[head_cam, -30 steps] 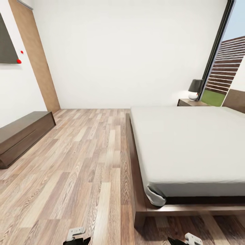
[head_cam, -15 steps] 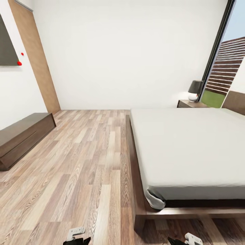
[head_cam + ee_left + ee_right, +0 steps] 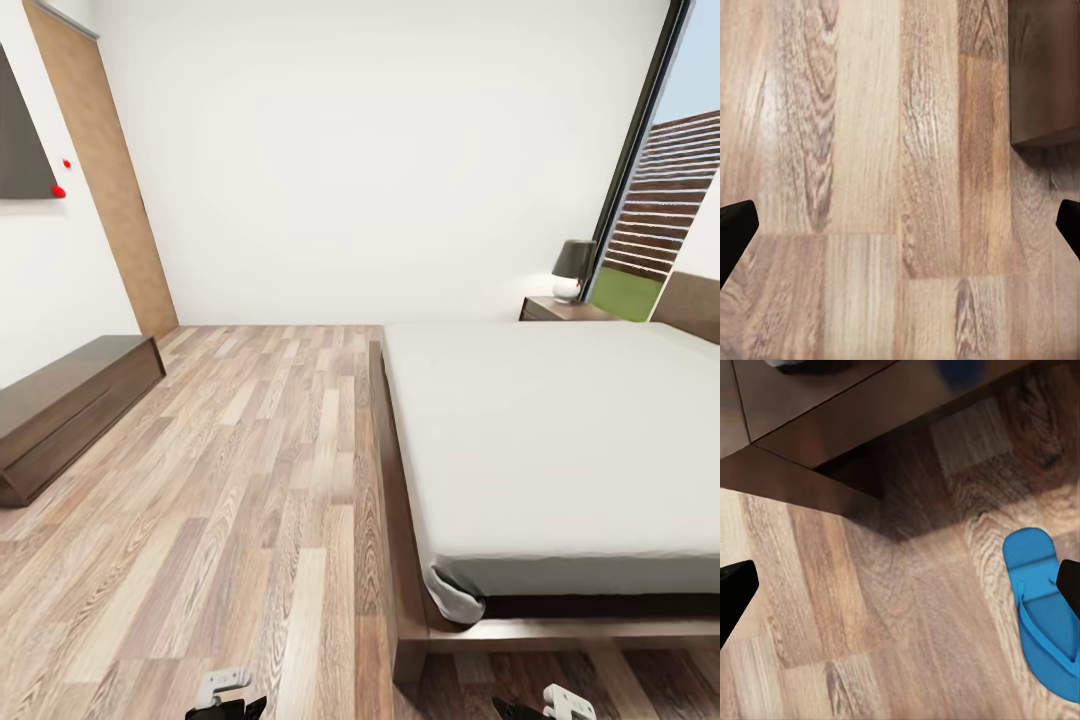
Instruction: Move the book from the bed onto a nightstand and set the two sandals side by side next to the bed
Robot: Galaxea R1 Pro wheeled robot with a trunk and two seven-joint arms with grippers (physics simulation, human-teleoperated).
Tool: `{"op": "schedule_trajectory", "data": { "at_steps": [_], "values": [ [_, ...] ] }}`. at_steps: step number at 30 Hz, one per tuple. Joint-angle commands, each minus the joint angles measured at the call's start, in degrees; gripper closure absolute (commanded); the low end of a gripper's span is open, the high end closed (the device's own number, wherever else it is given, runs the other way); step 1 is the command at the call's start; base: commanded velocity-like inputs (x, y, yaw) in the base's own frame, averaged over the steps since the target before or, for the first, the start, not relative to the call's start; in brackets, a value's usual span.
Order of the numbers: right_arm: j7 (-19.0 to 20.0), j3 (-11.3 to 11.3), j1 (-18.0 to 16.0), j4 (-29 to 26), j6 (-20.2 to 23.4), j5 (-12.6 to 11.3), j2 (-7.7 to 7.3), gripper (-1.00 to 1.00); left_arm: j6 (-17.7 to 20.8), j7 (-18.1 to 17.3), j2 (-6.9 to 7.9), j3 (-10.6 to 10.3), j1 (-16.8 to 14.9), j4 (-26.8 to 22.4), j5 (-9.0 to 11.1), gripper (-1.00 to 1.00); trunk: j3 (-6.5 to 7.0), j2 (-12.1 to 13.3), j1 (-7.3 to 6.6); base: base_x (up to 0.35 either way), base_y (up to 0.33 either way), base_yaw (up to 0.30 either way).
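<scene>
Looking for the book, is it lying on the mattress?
No, the mattress top is bare in the head view.

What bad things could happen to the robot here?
1. The bright blue flat sandal lies on the brown wood-plank floor near the dark brown wooden bed frame, so the rolling base might run over it or push it.
2. That bed frame's corner is close in front, and the robot could bump it.
3. The plain off-white mattress shows no book here, so the robot may have to look elsewhere.
</scene>
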Motion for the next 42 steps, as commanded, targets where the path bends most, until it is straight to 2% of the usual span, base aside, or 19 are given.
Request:
{"op": "schedule_trajectory", "data": {
  "at_steps": [1, 42],
  "values": [
    [0.2, 0.2, 0.0, 0.1, -0.1, -0.5, -0.03, -1.00, -0.3, -0.2, 0.00, 0.5, 0.0, 0.1, -0.6, -1.00, 0.13, 0.4, -0.23, 0.000, 0.000, 0.000],
    [0.2, 0.2, 0.0, 0.1, -0.1, -0.6, -0.03, -1.00, -0.3, -0.2, 0.00, 0.4, 0.0, 0.1, -0.6, -1.00, 7.49, 16.8, -9.24, 0.000, 0.000, 0.000]
  ]
}}
